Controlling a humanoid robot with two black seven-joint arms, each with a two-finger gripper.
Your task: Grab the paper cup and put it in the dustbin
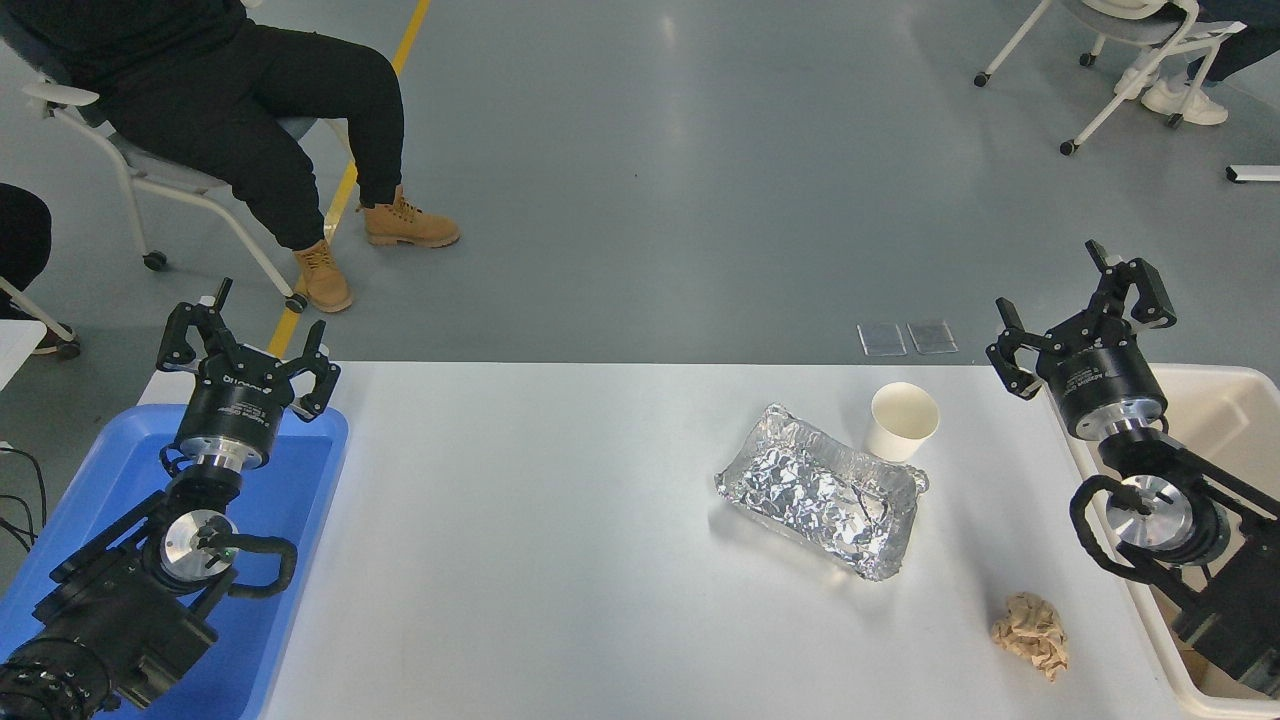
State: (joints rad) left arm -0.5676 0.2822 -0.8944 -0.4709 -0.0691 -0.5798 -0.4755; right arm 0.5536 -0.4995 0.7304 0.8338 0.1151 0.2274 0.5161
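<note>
dustbin cropped right, right arm covering it

A smooth grey-blue floor is crossed by a yellow painted line; white wheeled chairs are seen beyond the white table.

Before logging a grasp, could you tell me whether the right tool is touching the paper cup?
Apart: head view shows bare table between the right tool and the paper cup.

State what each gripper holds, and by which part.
Nothing. Left gripper and right gripper are both open and empty; the small white paper cup stands untouched.
</note>
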